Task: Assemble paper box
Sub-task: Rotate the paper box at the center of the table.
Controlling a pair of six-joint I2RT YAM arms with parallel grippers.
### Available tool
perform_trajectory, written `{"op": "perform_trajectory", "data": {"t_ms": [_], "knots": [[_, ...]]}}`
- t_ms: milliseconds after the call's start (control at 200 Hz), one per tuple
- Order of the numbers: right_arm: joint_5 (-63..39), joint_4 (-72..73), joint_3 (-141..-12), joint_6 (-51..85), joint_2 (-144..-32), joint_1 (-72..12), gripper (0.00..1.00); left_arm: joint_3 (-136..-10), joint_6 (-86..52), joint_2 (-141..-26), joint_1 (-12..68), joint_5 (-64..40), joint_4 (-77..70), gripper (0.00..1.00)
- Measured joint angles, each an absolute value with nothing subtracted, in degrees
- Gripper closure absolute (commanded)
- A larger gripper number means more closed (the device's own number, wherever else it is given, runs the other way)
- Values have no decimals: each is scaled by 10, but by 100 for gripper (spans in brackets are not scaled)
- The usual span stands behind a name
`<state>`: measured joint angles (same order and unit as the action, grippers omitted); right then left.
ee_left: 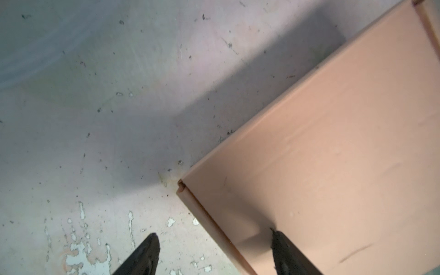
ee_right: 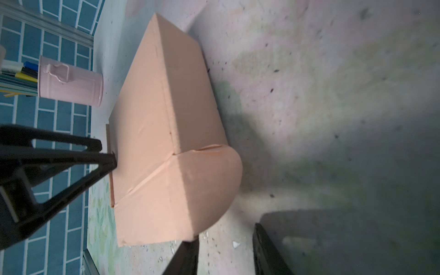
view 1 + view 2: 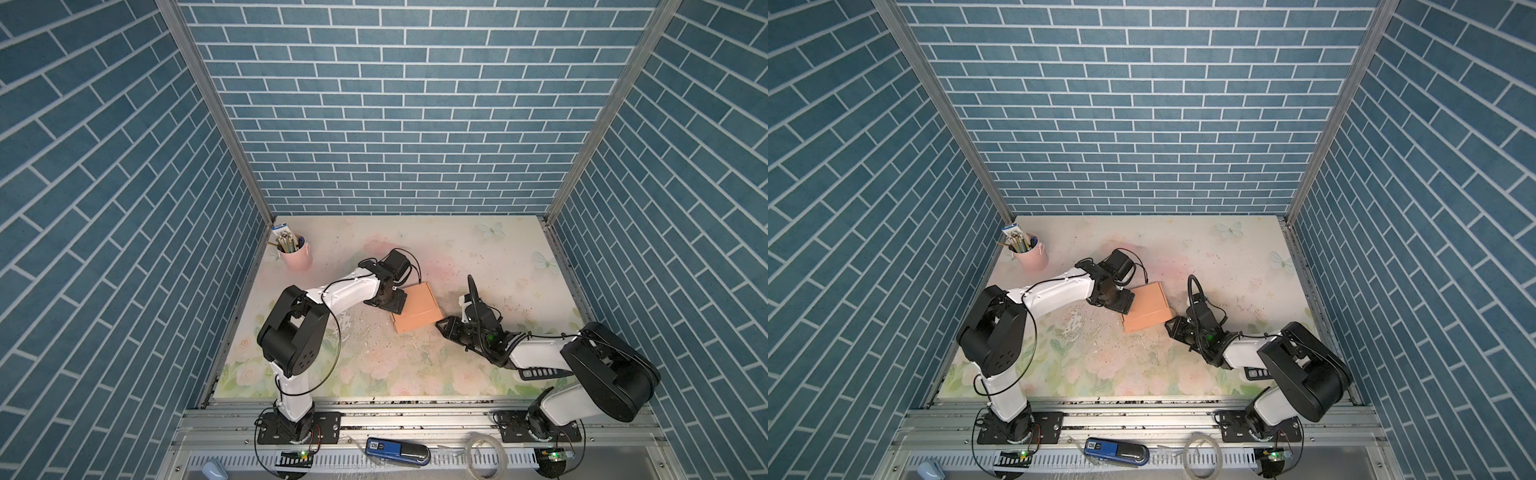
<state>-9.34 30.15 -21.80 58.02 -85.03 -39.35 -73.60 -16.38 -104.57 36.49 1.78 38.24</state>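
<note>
so the paper box (image 3: 417, 309) is folded up with its lid down, sitting skewed about dead centre of the bench (image 3: 478, 257), a rounded flap showing at its near corner in the right wrist view. The left arm (image 3: 353, 291) comes up from its base at the bench's 7 o'clock, elbow hunched high, then the white forearm runs off toward 2 o'clock and the wrist tips down at the box's 9 o'clock side. The left claw (image 1: 214, 234) is spread wide and has hold of nothing, it just straddles the box edge: one of its fingers (image 1: 283, 252) is over the lid and looks like it's touching it, the other is out over bare bench. The right arm (image 3: 536, 353) starts at 5 o'clock, elbow bunched by the bench's right edge, forearm low and aimed toward 10 o'clock. The right claw (image 2: 225, 234) lies near the bench at the box's 4 o'clock corner, part open, only bench between its jaws; can't tell if it touches the flap. Pink cup (image 3: 296, 253) of pens sits at 10 o'clock
</note>
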Motion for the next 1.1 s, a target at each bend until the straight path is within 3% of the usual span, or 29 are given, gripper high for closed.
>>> {"op": "perform_trajectory", "data": {"t_ms": [355,655,1100], "knots": [[-122,312,-218,566,-850,-353,63,-689,-189,-1001,373,1,376,25],[-107,273,-204,419,-719,-351,65,-727,-182,-967,375,8,399,25],[-50,390,-92,216,-702,-357,63,-847,-138,-1067,375,13,424,24]]}}
